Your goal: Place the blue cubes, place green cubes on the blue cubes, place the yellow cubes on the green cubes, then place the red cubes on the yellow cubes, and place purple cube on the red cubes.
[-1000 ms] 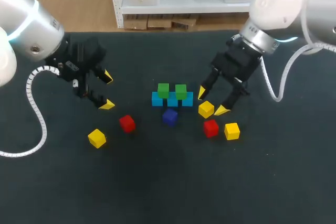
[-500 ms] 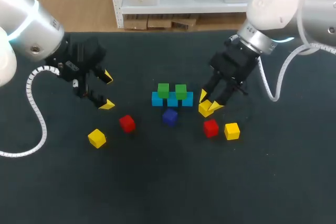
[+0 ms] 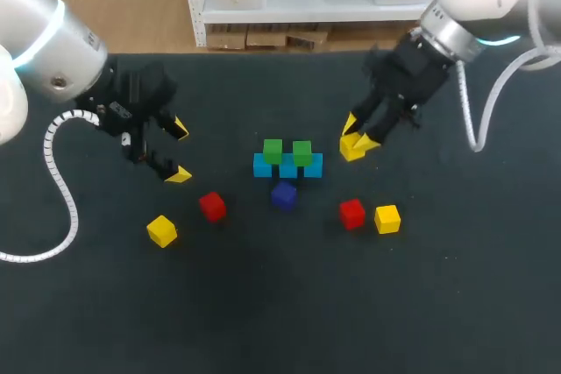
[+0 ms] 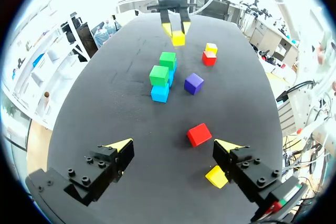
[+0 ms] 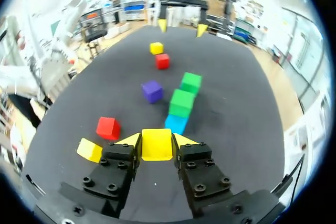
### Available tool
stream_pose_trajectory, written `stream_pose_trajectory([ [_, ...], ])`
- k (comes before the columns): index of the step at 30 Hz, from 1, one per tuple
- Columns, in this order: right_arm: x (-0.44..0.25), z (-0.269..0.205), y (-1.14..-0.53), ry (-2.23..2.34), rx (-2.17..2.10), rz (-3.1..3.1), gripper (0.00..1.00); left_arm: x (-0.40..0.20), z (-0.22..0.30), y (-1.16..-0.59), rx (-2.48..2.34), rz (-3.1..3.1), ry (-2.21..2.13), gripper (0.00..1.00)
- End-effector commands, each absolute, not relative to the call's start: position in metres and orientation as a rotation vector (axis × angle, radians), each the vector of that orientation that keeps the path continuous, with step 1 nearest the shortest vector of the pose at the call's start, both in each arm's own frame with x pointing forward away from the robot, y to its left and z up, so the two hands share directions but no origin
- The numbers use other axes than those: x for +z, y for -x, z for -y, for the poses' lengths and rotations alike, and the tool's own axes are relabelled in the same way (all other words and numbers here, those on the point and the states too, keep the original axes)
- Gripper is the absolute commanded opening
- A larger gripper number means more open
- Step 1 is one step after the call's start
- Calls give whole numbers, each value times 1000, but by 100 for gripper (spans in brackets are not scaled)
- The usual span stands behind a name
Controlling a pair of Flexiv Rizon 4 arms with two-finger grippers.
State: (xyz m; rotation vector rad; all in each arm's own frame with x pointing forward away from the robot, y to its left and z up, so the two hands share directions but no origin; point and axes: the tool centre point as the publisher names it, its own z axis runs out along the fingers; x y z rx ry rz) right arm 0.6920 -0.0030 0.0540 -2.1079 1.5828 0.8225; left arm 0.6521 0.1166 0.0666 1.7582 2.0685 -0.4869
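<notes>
1. Your right claw (image 3: 358,136) is clamped on a yellow cube (image 5: 156,144). The fingers sit on two opposite flat faces, with the cube centred between the tips. It looks well off the table (image 3: 456,295), right of the stack and slightly far of it.
2. Stack: a row of blue cubes (image 3: 313,165) mid-table, with two green cubes (image 3: 273,151) (image 3: 301,152) on top, side by side.
3. Your left claw (image 3: 179,151) is apart and empty, over the left side, well clear of the stack.
4. Handling, my read: the cube is small, rigid, light and probably smooth-faced. The current hold looks fine. Keep the cube level so it lands flat.
5. Risk: the green tops are a small landing area and nothing pins them, so a sideways bump would likely shift them. Come straight down, release, then go straight up.
6. Room: the purple cube (image 3: 283,194) sits just near of the blue row. A red cube (image 3: 351,213) and a loose yellow cube (image 3: 387,218) lie near-right. Above the stack and on its far side is open, so approach from there. The table edges are well off.
</notes>
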Motion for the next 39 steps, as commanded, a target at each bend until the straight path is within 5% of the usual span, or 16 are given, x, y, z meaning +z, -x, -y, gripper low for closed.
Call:
stream_pose_trajectory([
  [1,76,7,-681,1949,647,-1690,0,66,-118,-652,-491,-2060,-1758,100],
  [39,81,-91,-705,1712,639,-1851,0,66,-118,-652,-491,-2060,-1758,100],
])
